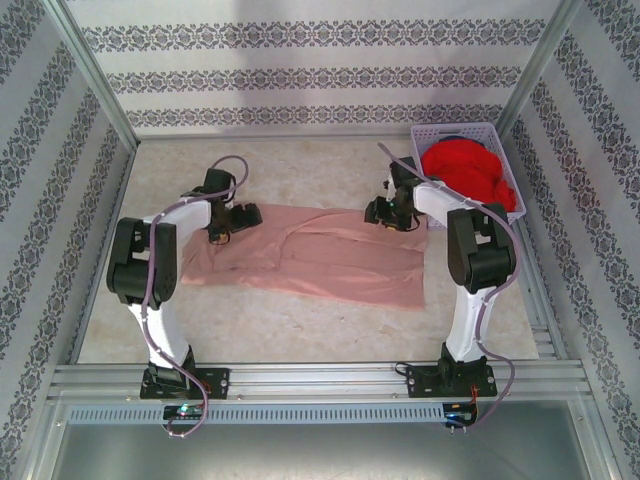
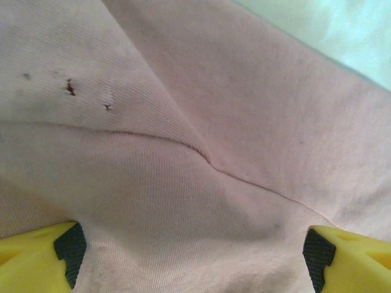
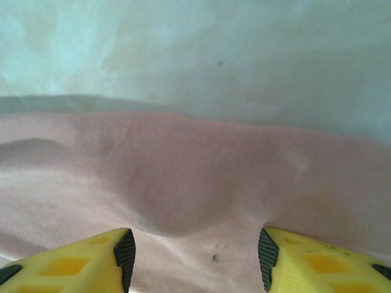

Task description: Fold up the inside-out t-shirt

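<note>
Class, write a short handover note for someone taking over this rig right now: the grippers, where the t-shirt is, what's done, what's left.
Left gripper: open, low over the t-shirt near its far left edge.
Right gripper: open, at the t-shirt's far right edge, a hump of cloth between its jaws.
T-shirt: spread across the table, wrinkled, not lifted.
Done: t-shirt laid out; sides folded in lengthwise.
Left: probably grip the far edge with both grippers, fold it over, then tidy.

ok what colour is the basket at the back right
The basket is pale lilac, with a bright red garment inside. Clearest in the top external view.
</note>
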